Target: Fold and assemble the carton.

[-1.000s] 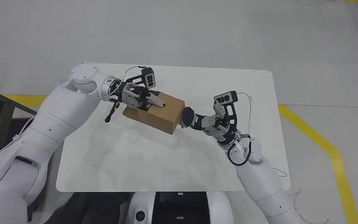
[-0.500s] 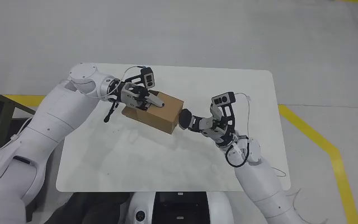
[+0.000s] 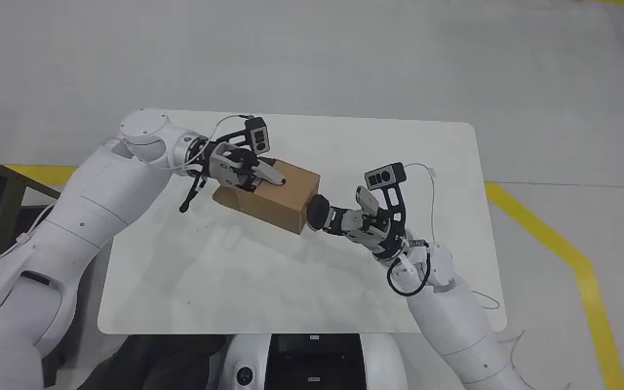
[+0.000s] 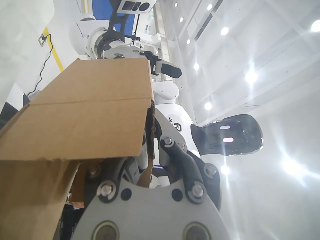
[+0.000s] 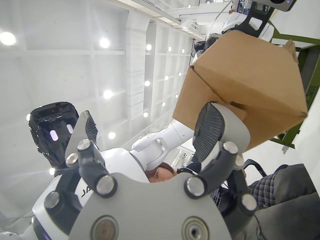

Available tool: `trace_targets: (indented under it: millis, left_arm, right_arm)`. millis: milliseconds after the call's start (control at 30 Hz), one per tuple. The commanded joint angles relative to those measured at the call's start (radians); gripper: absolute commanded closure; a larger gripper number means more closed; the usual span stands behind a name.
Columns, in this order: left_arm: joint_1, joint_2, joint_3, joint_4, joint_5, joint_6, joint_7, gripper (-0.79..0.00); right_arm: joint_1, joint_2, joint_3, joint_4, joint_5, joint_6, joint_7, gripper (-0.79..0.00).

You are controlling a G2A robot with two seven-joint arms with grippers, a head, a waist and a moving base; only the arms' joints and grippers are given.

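Note:
A brown carton (image 3: 278, 195) is held in the air above the white table (image 3: 244, 283), left of its centre. My left gripper (image 3: 255, 174) sits at the carton's far left end, shut on a cardboard flap; in the left wrist view the carton (image 4: 87, 116) covers one side of the gripper (image 4: 150, 161). My right gripper (image 3: 320, 210) is at the carton's right end and stands open. In the right wrist view one ribbed pad (image 5: 208, 126) touches the folded end flap of the carton (image 5: 250, 81), and the other finger (image 5: 86, 126) stands free to the side.
The table has free room in front of the carton and across its right half (image 3: 429, 166). Yellow tape (image 3: 546, 234) runs on the floor to the right. A dark green frame (image 3: 10, 185) stands off the table's left edge.
My right gripper has moved left toward the carton's right end and now touches its flap. The left gripper and carton have stayed almost in place.

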State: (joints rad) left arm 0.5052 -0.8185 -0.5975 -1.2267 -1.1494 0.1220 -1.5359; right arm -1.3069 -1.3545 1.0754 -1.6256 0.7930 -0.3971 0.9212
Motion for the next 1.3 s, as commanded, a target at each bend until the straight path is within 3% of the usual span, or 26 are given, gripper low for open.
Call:
trace_targets:
  millis: [0, 500, 1267]
  left_arm:
    - [-0.001, 0.001, 0.005, 0.000, -0.001, 0.002, 0.000, 0.000]
    - [-0.016, 0.012, 0.034, -0.007, -0.011, 0.006, 0.000, 0.000]
    - [-0.040, 0.006, 0.088, -0.003, -0.011, 0.000, 0.000, 0.000]
  right_arm:
    - [0.001, 0.000, 0.001, -0.002, 0.000, 0.001, -0.001, -0.785]
    - [0.001, 0.003, 0.017, -0.009, -0.002, 0.016, -0.008, -0.785]
    - [0.025, -0.005, -0.011, 0.011, 0.035, 0.020, 0.003, -0.785]
